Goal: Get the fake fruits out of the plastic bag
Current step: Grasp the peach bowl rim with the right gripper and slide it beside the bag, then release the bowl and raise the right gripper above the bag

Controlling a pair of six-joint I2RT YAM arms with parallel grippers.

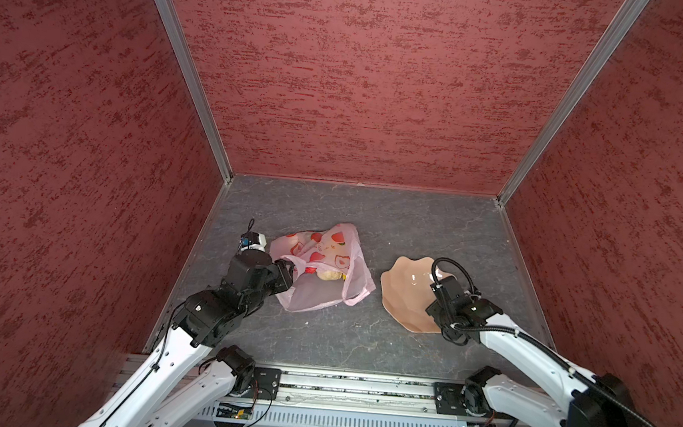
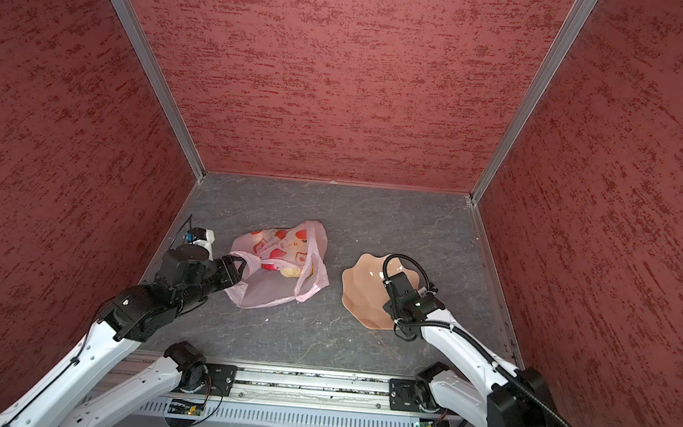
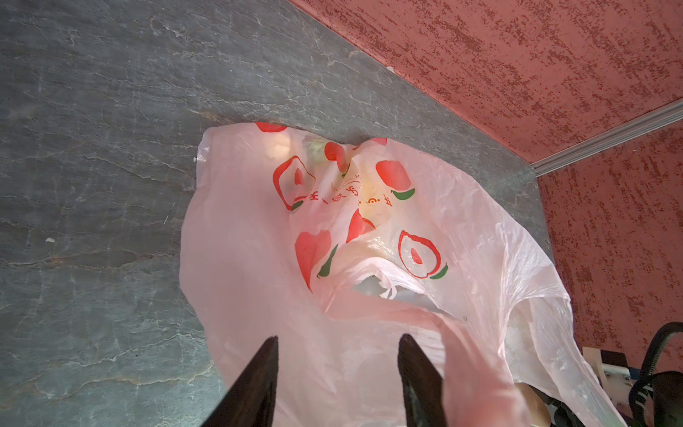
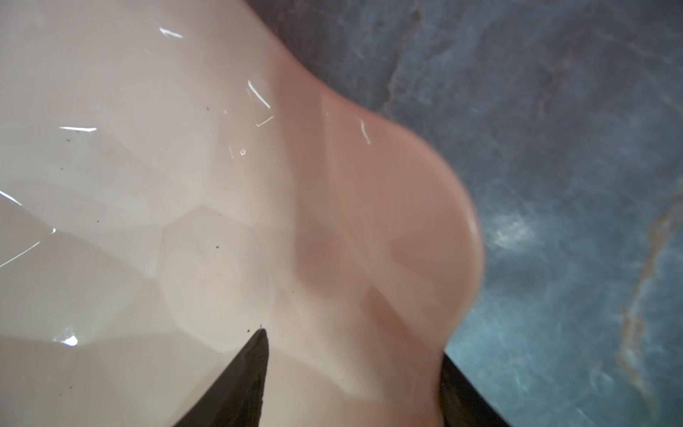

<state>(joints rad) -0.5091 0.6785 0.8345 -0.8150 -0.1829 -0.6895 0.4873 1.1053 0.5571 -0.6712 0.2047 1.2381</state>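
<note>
Pink plastic bag [image 1: 316,298], fake fruits [image 1: 328,275] inside, lies nine o'clock of the bowl [image 1: 402,296]; left gripper [image 3: 339,338] spread in its mouth, right gripper [image 4: 353,344] astride the bowl rim, clamp unclear; I fear film snagging, dragging fruit

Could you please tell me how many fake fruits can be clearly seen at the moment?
3: a beige lumpy fruit, a red one and a yellow one lie in the open mouth of the plastic bag in both top views. More may be hidden under its printed film.

plastic bag [image 1: 324,246] left of bowl [image 1: 404,290], fake fruits [image 1: 328,275] in the bag
</note>
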